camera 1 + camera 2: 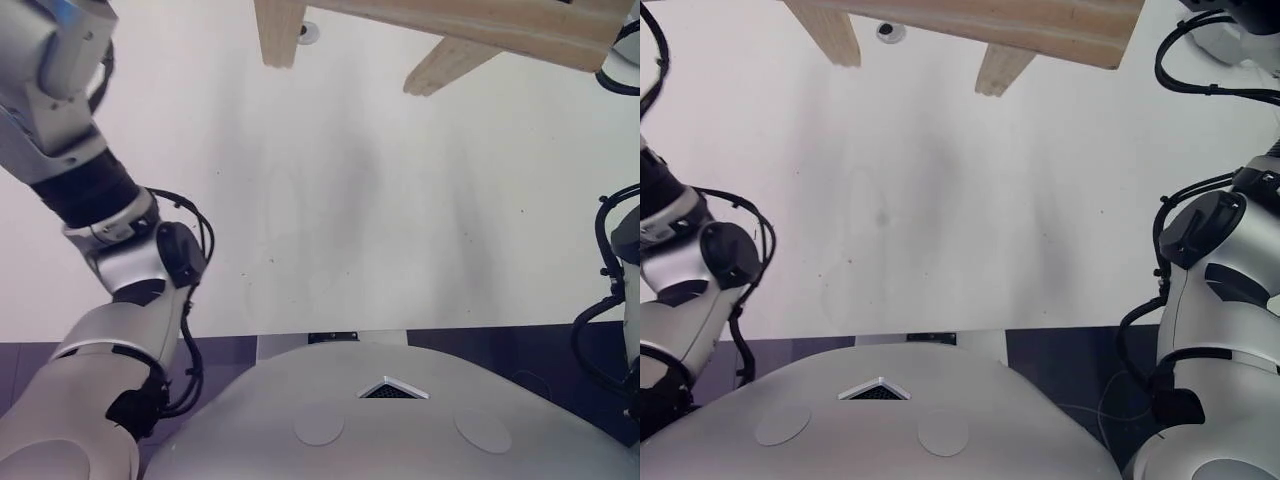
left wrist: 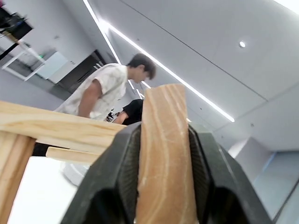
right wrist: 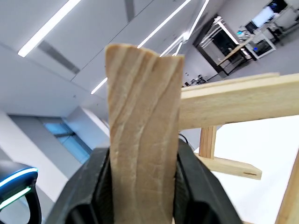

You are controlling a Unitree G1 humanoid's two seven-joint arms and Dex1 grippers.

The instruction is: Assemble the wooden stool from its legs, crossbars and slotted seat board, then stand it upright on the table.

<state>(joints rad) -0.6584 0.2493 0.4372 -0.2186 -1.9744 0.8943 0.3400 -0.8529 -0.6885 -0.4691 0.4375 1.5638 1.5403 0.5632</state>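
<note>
Firmly, left end effector (image 2: 164, 137) clamping left leg (image 2: 163, 105), right end effector (image 3: 144, 156) clamping right leg (image 3: 142, 93)

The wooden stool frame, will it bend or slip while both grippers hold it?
Likely stiff: the wooden stool frame looks like thick solid bars. Slipping seems unlikely, since the left gripper and right gripper each squeeze a bar between both fingers. Its joints might wobble.

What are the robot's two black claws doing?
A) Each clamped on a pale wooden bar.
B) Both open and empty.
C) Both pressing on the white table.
A: the left gripper squeezes a pale wooden bar, and the right gripper squeezes a second pale wooden bar.
</note>
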